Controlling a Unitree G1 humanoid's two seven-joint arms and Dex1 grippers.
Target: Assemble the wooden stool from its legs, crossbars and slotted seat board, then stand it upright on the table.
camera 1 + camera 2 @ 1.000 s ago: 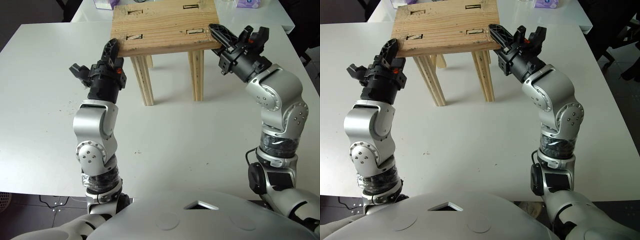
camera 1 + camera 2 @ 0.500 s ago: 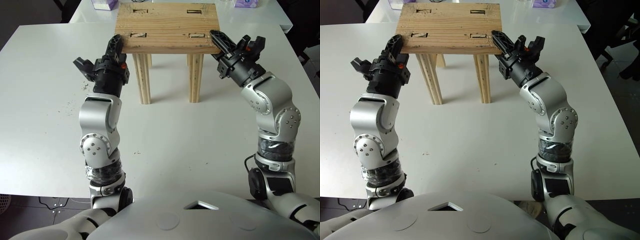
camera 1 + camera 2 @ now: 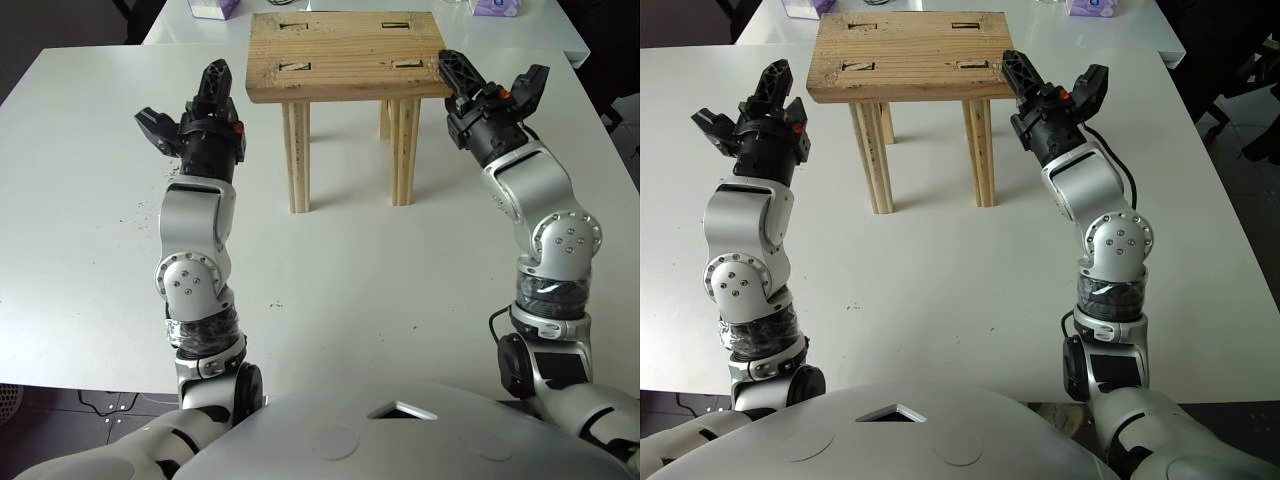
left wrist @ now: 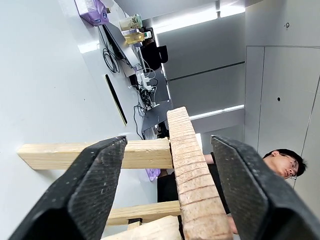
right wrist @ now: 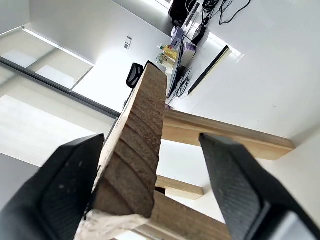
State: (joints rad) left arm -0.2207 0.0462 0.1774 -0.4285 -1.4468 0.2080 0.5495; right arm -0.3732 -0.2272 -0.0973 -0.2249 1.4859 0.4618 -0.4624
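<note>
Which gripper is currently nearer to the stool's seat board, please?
Right. The right gripper sits open at the seat board's right edge, almost touching it; the left gripper hangs open, clear of its left edge.

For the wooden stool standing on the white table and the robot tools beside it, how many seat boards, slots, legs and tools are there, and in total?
Pale rectangular wooden seat board: 1
Rectangular slots in the seat: 4
Pale wooden legs: 4
Black two-finger tools, left tool and right tool: 2
Total: 11

An office, with white desks (image 3: 80,200) and trailing cables (image 4: 107,52)
</note>
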